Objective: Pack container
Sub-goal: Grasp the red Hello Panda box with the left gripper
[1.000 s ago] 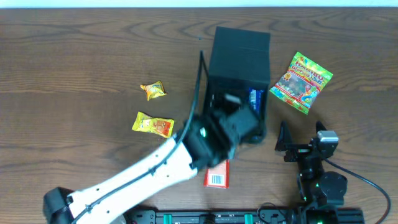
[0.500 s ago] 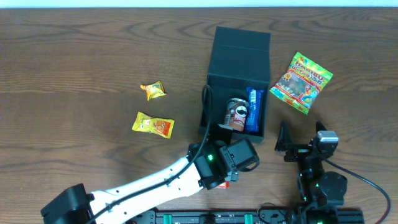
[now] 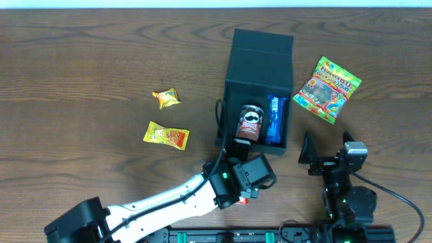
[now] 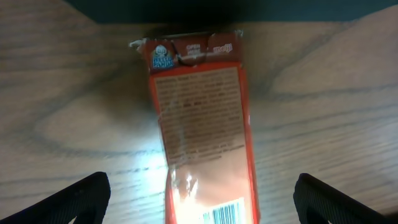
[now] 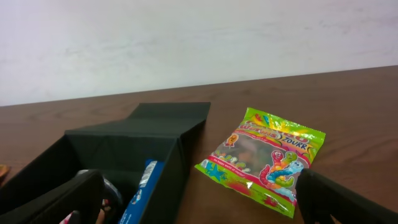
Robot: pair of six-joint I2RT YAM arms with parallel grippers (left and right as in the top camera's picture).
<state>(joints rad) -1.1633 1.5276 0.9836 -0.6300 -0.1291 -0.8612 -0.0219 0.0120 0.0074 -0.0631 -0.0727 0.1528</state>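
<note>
The red packet [image 4: 202,118] is seen lying directly under the L gripper [image 4: 202,198], jaws apart & empty, long axis running near-far betw. them, w/ the open container [image 3: 260,67] just beyond its far end.

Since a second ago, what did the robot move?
The left tool pulled back out of the container, leaving the can inside, and now hangs open over the red packet. The blue packet, gummy bag, yellow packets and right tool stayed put.
</note>
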